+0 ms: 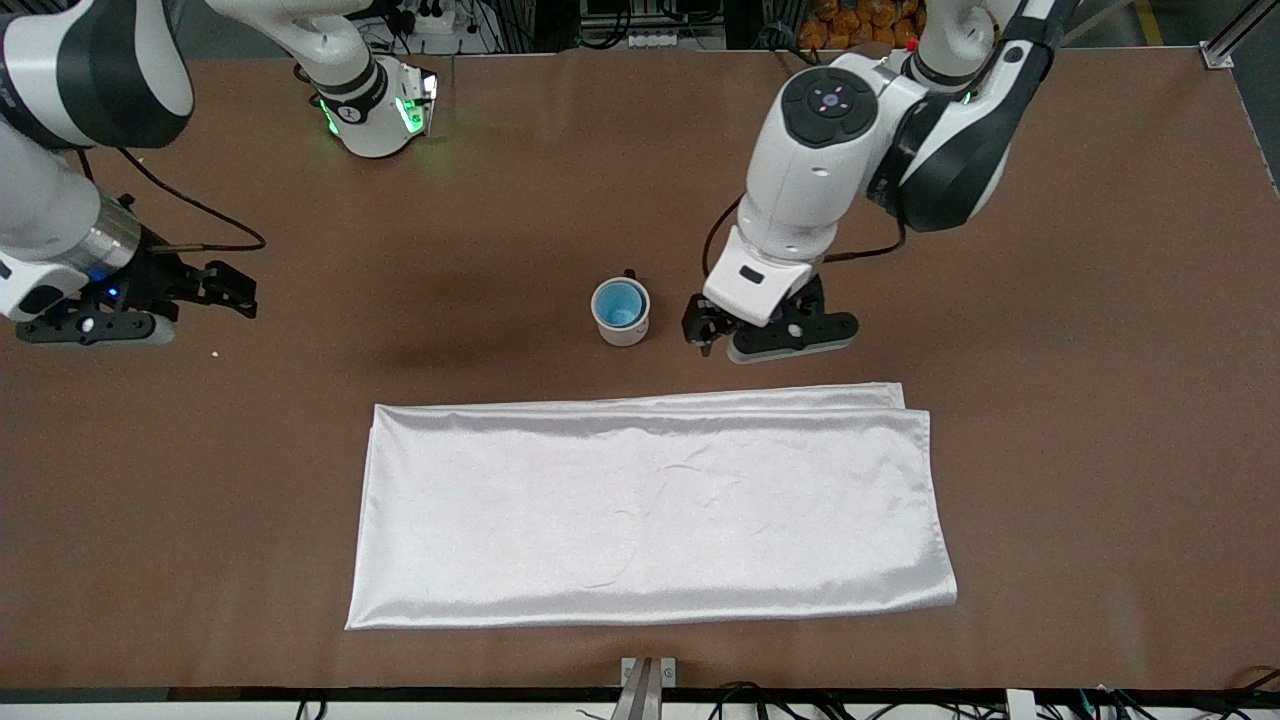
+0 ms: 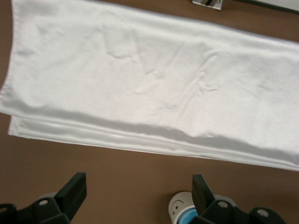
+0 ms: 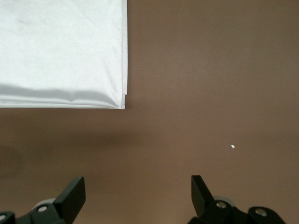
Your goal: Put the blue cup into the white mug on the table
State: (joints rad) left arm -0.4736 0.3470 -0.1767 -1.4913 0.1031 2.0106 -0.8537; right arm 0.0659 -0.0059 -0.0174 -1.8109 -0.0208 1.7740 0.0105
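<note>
From across the bench, the blue cup (image 1: 619,303) already sits down inside the white mug (image 1: 621,313), which stands on the table (image 1: 1080,330) about midway between the two ends and farther from the front camera than the folded white cloth (image 1: 650,508). The mug's dark handle (image 1: 629,273) points toward the edge where the arms are mounted. The left gripper (image 1: 722,328) hangs high over bare tabletop just beside the mug, toward the left arm's end, holding nothing. The right gripper (image 1: 215,290) waits over the bench near the right arm's end, well apart from the mug.

The left wrist view shows the left gripper's two fingers (image 2: 72,190) spread wide with nothing between them. Part of the mug's rim with blue inside shows at one fingertip, and the cloth (image 2: 154,79) fills most of the rest.

The right wrist view also shows fingers (image 3: 71,192) spread wide and empty, over brown tabletop with a tiny white crumb (image 3: 232,146) and one corner of the cloth (image 3: 60,51).

To my eye the placing looks done. The left gripper is well up now: a sideways swing toward the mug would pass over it, cup and all. The cloth edge is well below too, so a finger would not snag it
</note>
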